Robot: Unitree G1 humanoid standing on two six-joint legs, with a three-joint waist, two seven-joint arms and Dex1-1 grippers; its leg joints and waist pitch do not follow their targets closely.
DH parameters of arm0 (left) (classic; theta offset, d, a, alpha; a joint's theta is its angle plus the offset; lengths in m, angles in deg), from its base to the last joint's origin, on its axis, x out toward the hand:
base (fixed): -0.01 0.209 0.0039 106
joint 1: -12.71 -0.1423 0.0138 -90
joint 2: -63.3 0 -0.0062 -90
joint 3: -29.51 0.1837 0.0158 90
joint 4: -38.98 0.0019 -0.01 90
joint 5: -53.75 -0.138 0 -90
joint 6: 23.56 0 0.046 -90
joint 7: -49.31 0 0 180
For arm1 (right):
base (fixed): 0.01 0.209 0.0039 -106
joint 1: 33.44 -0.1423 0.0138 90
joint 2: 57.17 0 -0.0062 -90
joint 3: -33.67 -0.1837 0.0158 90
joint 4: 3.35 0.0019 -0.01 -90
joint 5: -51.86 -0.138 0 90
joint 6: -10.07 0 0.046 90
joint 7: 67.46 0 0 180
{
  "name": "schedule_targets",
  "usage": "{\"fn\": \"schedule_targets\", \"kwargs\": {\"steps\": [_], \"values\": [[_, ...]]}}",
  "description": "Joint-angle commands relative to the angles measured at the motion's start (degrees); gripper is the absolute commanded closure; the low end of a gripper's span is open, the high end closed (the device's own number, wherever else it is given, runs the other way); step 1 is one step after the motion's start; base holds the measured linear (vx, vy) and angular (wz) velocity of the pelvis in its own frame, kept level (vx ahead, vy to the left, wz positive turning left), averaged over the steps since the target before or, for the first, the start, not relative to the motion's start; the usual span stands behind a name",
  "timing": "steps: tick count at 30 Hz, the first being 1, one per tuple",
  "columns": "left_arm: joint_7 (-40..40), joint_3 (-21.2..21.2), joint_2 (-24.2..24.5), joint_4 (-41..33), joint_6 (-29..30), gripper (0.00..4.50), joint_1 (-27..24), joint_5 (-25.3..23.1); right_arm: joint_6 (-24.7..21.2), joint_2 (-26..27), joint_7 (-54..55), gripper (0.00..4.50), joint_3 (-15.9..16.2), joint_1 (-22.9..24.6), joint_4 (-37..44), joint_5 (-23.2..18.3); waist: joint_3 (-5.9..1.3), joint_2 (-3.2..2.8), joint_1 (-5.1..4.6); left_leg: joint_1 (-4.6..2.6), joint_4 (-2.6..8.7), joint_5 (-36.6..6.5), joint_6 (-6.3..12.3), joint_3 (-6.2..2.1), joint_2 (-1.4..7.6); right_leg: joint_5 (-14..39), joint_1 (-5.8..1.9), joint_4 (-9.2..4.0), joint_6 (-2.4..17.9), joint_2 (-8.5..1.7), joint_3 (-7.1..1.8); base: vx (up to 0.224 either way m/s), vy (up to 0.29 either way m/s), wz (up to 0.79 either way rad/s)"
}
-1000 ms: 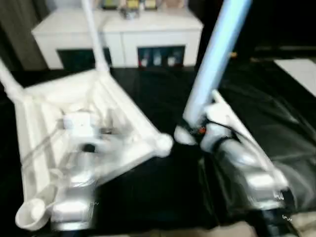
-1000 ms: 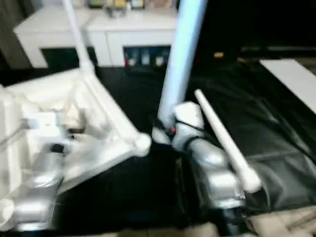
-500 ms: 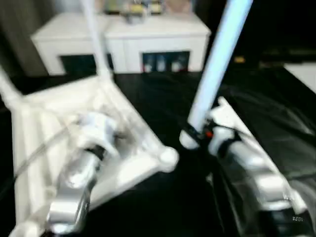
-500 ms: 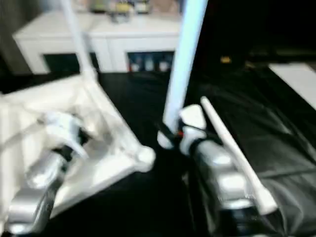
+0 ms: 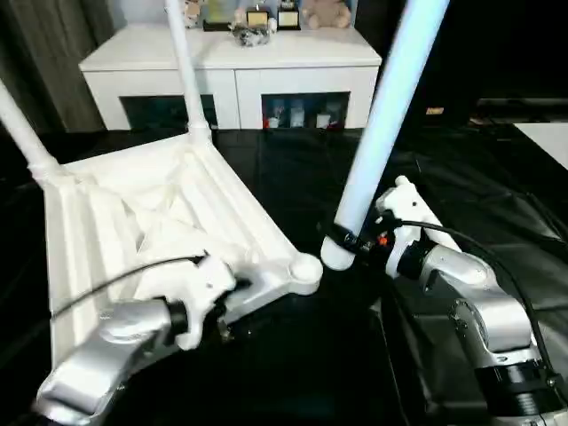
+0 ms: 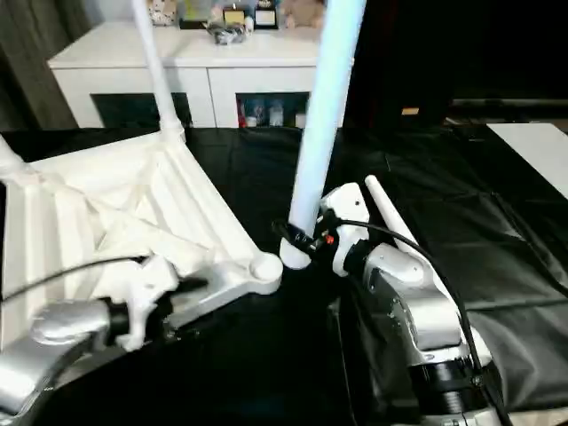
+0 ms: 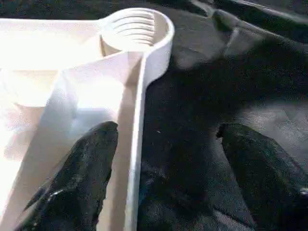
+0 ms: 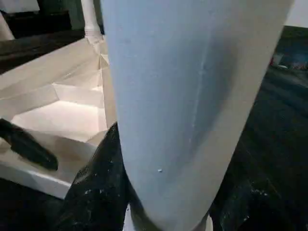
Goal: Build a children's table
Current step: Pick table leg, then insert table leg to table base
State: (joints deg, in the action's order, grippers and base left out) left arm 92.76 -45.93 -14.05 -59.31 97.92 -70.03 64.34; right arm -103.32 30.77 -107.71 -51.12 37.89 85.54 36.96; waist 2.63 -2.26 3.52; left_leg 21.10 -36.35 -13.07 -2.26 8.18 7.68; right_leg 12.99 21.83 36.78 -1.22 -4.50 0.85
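In the head views, the left arm is reaching forward low from the near left, its gripper (image 5: 232, 293) sitting at the near edge of the upturned tabletop (image 5: 133, 222), close to the empty corner socket (image 5: 306, 269). The right arm is bending in from the near right, its gripper (image 5: 351, 241) clamping the thick lower end of a white leg (image 5: 382, 133) and holding it tilted, top leaning far and right, its base hanging just right of that socket (not yet in it). The tabletop is lying ribbed side up on the black sheet (image 5: 497, 204), with two legs already standing in its far sockets: one (image 5: 182, 62) at the far corner, another (image 5: 22, 133) at the left. A fourth leg (image 6: 390, 217) is lying on the sheet beside the right forearm. A white cabinet (image 5: 231, 71) is standing at the far side.

Compared with a second ago, the left gripper is sitting nearer the socket corner rather than over the ribs, and the held leg's base is resting closer to the socket.

In the left wrist view, the two black fingers (image 7: 82, 178) are standing apart, astride the tabletop's rim (image 7: 137, 120), with the threaded socket (image 7: 137, 31) just beyond.

In the right wrist view, the leg (image 8: 192, 96) is filling the frame, black fingers (image 8: 103, 187) pressing it on both sides.
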Motion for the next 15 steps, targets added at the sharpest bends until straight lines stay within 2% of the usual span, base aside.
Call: {"fn": "schedule_targets", "kwargs": {"steps": [1, 3, 5, 6, 8, 9, 11, 14, 15], "values": [[-3.6, -0.46, -0.87, 0.89, 3.24, 0.92, 1.74, -1.97, -0.08, -0.8, -0.7, 2.64, 0.85, -0.88, 0.02, 0.69, -2.17, 0.11, 0.13, -1.11, 6.34, -22.07, -3.16, -1.79, 3.92, 23.23, -0.63, -6.04, 9.5, -3.72, -2.09, 0.0, 0.0, 0.0], [-5.4, -0.4, -1.68, 1.35, 4.12, 1.05, 2.62, -2.54, 0.06, -0.93, -0.88, 2.64, 1.16, -0.85, -0.03, 0.67, -2.25, 0.24, 0.04, -0.73, 6.36, -21.03, -2.82, -1.84, 3.85, 22.94, -0.98, -5.99, 9.38, -3.72, -2.02, 0.0, 0.0, 0.0], [-6.8, -1.08, -3.2, 1.44, 5.57, 1.36, 3.32, -1.96, 0.14, -0.99, -1.27, 2.64, 1.51, -0.73, -0.02, 0.78, -2.33, 0.3, 0.04, -0.62, 6.31, -20.09, -2.43, -1.77, 3.93, 21.82, -0.96, -5.89, 9.83, -3.7, -2.02, 0.0, 0.0, 0.0], [-6.94, -0.91, -3.27, 1.18, 6.48, 1.36, 3.45, -2.06, 0.14, -1.13, -1.49, 2.64, 1.82, -0.62, -0.05, 1.01, -2.33, 0.35, 0.09, -0.57, 6.31, -19.63, -2.22, -1.76, 3.93, 21.27, -0.97, -5.9, 10.03, -3.71, -2.04, 0.0, 0.0, 0.0], [-6.49, -0.32, -2.74, 0.31, 8.24, 1.51, 3.29, -2.02, 0.44, -1.49, -1.99, 2.64, 2.4, -0.46, -0.03, 1.4, -2.47, 0.15, 0.08, -0.39, 6.26, -18.32, -1.75, -1.76, 3.92, 19.17, -1.13, -5.6, 10.59, -3.67, -2.01, 0.0, 0.0, 0.0], [-6.12, 0.09, -2.05, -0.49, 9.77, 1.62, 3.05, -2.01, 0.44, -1.65, -2.15, 2.64, 2.56, -0.4, -0.02, 1.38, -2.52, 0.32, 0.03, -0.26, 6.22, -17.52, -1.37, -1.67, 3.89, 18.22, -1.2, -5.56, 10.73, -3.6, -2.0, 0.0, 0.0, 0.0], [-5.28, 0.68, -0.64, -2.03, 12.36, 1.73, 2.45, -1.82, 0.42, -1.81, -2.27, 2.64, 2.66, -0.3, 0.04, 1.27, -2.61, 0.21, 0.18, -0.4, 6.03, -16.13, -0.84, -1.55, 3.9, 16.6, -1.04, -5.46, 11.41, -3.56, -2.06, 0.0, 0.0, 0.0], [-5.15, 0.47, -0.29, -2.89, 13.52, 2.06, 2.11, -1.32, 0.47, -1.85, -2.33, 2.64, 2.65, -0.3, -0.03, 1.24, -2.81, 0.1, 0.28, -0.23, 5.88, -13.13, -0.06, -1.41, 4.04, 11.99, -1.23, -5.06, 12.86, -3.46, -1.94, 0.056, -0.011, 0.01], [-5.16, 0.24, -0.29, -3.29, 13.94, 2.06, 2.03, -1.01, 0.48, -1.83, -2.4, 2.64, 2.62, -0.34, -0.1, 1.28, -2.97, 0.13, 0.3, -0.1, 5.75, -11.12, 0.4, -1.36, 4.03, 8.68, -1.44, -4.77, 13.55, -3.36, -1.89, 0.066, -0.004, 0.0]]}}
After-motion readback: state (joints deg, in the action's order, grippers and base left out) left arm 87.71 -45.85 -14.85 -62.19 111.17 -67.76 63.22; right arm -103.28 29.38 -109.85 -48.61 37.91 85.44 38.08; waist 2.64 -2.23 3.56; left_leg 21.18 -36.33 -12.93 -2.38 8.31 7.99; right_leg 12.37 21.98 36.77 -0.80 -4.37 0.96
